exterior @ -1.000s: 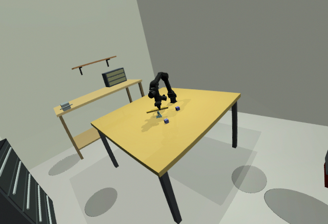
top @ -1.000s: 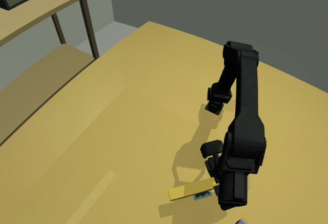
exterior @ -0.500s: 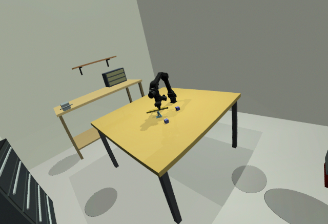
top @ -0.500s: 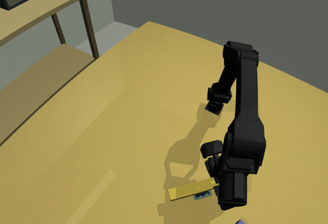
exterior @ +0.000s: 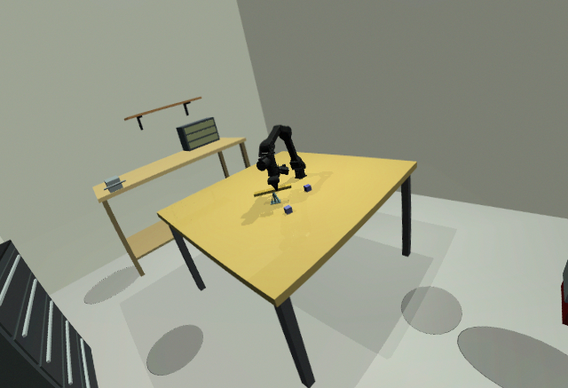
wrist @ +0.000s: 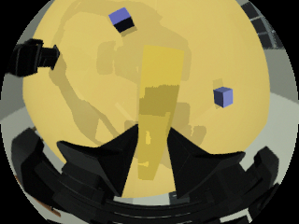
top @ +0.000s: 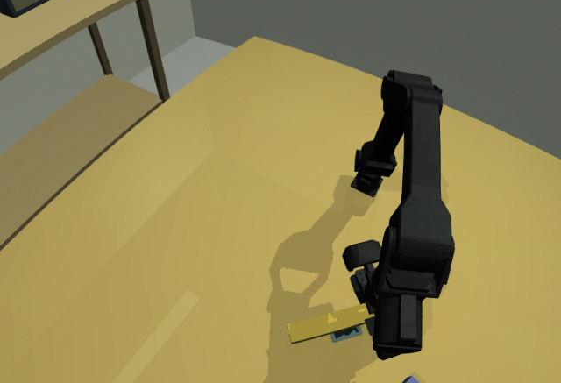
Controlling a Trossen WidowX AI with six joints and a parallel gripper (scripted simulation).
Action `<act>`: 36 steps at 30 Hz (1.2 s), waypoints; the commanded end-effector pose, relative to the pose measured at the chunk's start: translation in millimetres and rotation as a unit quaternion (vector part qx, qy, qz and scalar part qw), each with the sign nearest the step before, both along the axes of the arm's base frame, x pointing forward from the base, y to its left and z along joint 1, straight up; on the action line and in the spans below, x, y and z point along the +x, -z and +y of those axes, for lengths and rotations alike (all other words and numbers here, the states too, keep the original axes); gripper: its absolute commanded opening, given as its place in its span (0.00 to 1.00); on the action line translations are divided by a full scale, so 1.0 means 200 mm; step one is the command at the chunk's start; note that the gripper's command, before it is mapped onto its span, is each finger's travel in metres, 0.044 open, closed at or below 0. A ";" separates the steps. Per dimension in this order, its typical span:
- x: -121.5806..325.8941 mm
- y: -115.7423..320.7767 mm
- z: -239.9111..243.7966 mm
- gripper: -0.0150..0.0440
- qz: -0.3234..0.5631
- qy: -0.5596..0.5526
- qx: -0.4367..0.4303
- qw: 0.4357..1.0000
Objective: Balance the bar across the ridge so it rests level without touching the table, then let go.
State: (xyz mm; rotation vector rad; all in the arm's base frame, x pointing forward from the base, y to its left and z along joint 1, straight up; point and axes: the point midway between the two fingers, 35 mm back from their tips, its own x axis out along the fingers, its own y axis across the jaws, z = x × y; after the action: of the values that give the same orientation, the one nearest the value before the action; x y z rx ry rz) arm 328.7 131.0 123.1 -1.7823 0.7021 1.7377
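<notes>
The yellow bar point(top: 316, 327) point(exterior: 263, 193) point(wrist: 161, 70) is held above the table and looks about level. My gripper point(exterior: 275, 188) point(wrist: 153, 129) is shut on the bar near its middle, with one finger on each long side in the wrist view. The teal ridge point(top: 348, 336) point(exterior: 275, 200) stands on the table directly under the bar, below my gripper. The bar is at or just above the ridge's top; whether they touch cannot be told. The ridge is hidden under the bar in the wrist view, and the fingertips are hidden behind the arm in the top view.
One blue cube point(exterior: 287, 209) stands on the table point(exterior: 348, 200) near the ridge. Another blue cube point(exterior: 307, 187) stands farther back, nearer the arm's base point(exterior: 299, 173) point(wrist: 25, 58). Both cubes show in the wrist view, one on each side of the bar.
</notes>
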 end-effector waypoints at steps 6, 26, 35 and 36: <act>0.00 0.00 0.00 0.25 0.000 -0.002 0.002 1.000; 0.00 0.01 0.00 0.25 0.000 -0.002 0.002 1.000; 0.00 0.02 0.00 0.25 0.000 -0.002 0.002 1.000; 0.00 0.02 0.00 0.25 0.000 -0.002 0.002 1.000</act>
State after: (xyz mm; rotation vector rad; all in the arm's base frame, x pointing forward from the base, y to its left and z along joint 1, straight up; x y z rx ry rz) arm 328.8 130.9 120.3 -1.7825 0.7016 1.7372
